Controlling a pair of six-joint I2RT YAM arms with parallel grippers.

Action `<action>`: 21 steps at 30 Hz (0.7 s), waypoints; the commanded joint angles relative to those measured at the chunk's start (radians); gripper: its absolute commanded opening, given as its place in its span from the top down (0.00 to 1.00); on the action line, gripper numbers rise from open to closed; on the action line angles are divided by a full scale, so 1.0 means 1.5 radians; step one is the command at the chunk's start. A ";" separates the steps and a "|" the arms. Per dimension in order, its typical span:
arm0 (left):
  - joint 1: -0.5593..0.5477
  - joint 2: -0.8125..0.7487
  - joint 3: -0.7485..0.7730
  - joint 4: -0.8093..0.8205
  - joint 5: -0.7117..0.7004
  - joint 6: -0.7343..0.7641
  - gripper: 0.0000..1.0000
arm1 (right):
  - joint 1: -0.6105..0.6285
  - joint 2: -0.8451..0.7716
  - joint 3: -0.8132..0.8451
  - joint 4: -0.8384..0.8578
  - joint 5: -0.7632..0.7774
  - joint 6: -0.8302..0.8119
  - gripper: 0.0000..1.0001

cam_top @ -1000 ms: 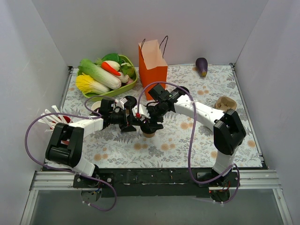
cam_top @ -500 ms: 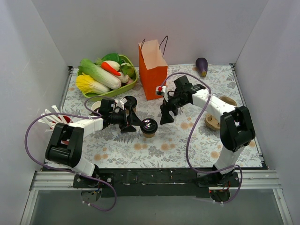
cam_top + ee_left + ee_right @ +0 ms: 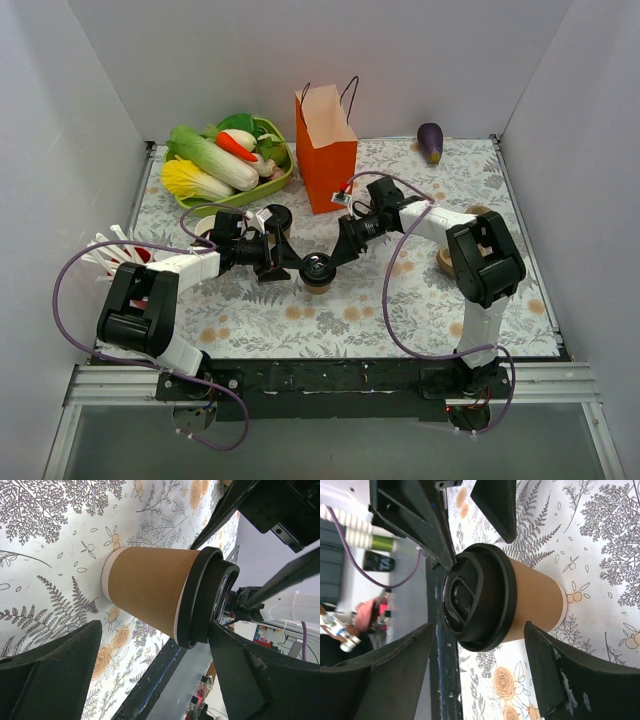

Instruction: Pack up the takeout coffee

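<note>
A brown kraft coffee cup (image 3: 318,272) with a black lid stands upright on the flowered table mat. In the left wrist view the cup (image 3: 150,592) and its lid (image 3: 207,600) sit just ahead of my open left gripper (image 3: 155,672), not touching either finger. My left gripper (image 3: 292,264) is to the cup's left. My right gripper (image 3: 338,254) is open and empty at the cup's right. In the right wrist view the cup (image 3: 535,597) stands between the right gripper's open fingers. A second lidded cup (image 3: 278,217) stands behind the left arm.
The orange paper bag (image 3: 327,150) stands open at the back centre. A green bowl of vegetables (image 3: 283,178) is at the back left and an eggplant (image 3: 430,142) at the back right. A kraft cup carrier lies by the right arm. White sticks (image 3: 105,250) lie at the left edge.
The right gripper was over the cup, drew back to the right leaving the black lid on it, then moved a little back toward the cup. The left arm has hardly moved.
</note>
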 commanded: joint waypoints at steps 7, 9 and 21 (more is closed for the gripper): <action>-0.001 0.019 -0.029 -0.026 -0.067 0.041 0.15 | -0.026 0.054 -0.038 0.117 -0.034 0.155 0.28; -0.001 0.020 -0.040 -0.013 -0.068 0.038 0.15 | -0.027 0.061 -0.043 0.123 -0.027 0.160 0.30; 0.000 0.051 -0.082 0.002 -0.124 0.016 0.20 | -0.026 0.074 -0.093 0.075 0.107 0.157 0.41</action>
